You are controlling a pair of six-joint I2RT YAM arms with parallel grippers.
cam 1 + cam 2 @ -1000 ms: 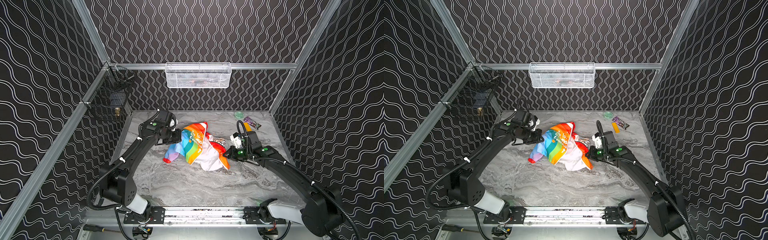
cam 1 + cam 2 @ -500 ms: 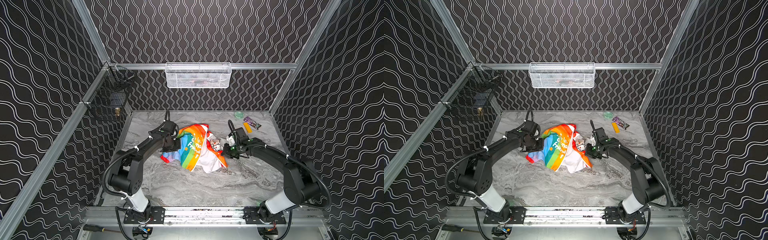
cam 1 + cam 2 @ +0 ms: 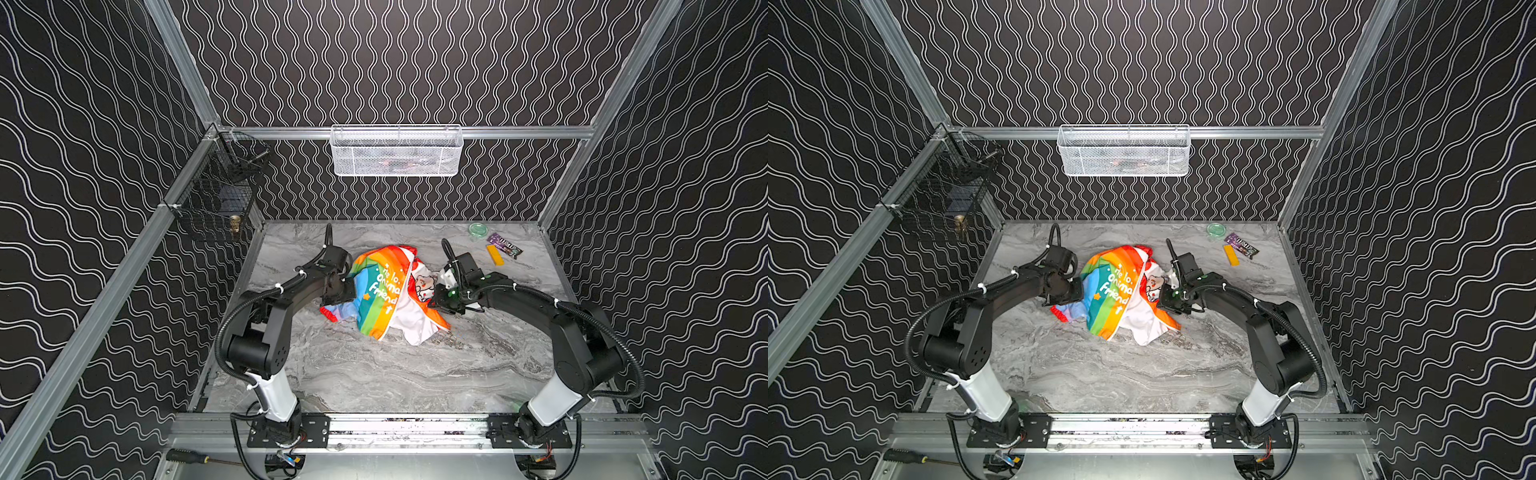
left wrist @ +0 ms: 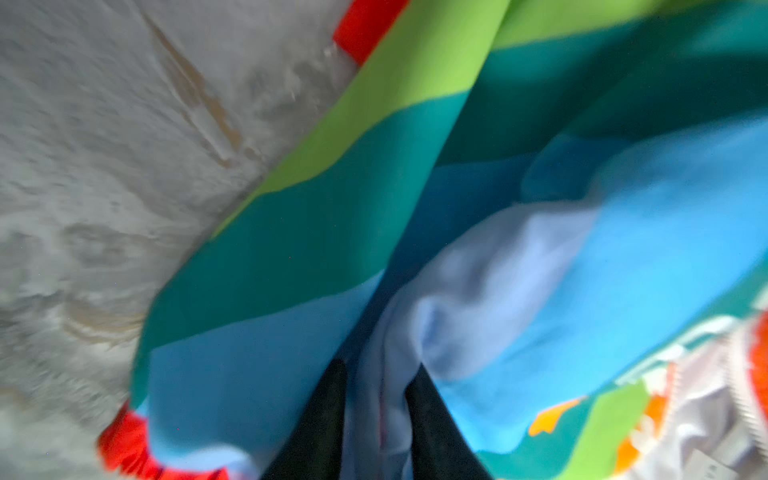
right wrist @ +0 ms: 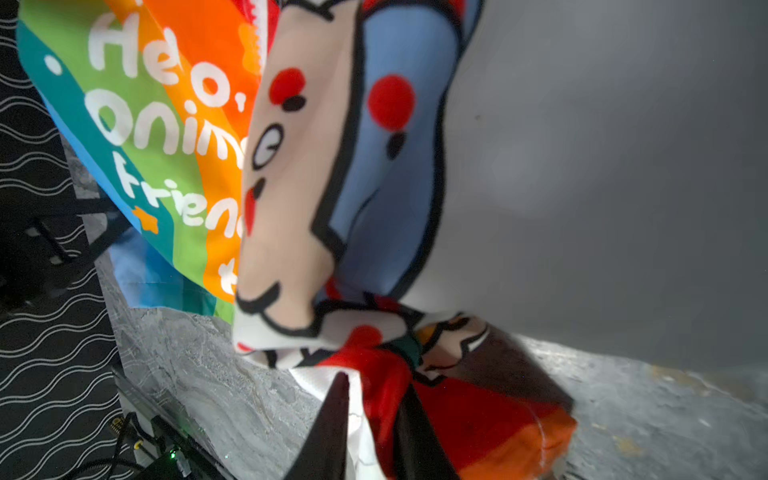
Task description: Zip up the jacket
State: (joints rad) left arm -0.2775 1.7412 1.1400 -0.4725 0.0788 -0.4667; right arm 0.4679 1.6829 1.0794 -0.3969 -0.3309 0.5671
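The jacket [image 3: 386, 291] [image 3: 1113, 291] lies crumpled on the marble table, rainbow stripes and white lettering up, with the white cartoon-print lining showing on its right. My left gripper [image 3: 351, 289] [image 3: 1079, 289] is at the jacket's left edge. In the left wrist view its jaws [image 4: 376, 370] stand slightly apart with a pale blue fold of the jacket [image 4: 457, 249] between them. My right gripper [image 3: 434, 297] [image 3: 1160, 297] is at the jacket's right edge. In the right wrist view its jaws [image 5: 376, 380] are a little parted around red fabric of the jacket [image 5: 291, 166]. The zipper pull is hidden.
A white wire basket [image 3: 397, 151] hangs on the back wall and a black wire basket [image 3: 220, 195] on the left wall. At the back right lie a green lid [image 3: 478, 229], a purple wrapper [image 3: 505, 246] and a yellow block [image 3: 494, 254]. A screwdriver [image 3: 187, 457] lies below the front rail.
Both arms folded down and drew in, and the jacket sank from hanging between them to the table. Both pairs of jaws have parted slightly.
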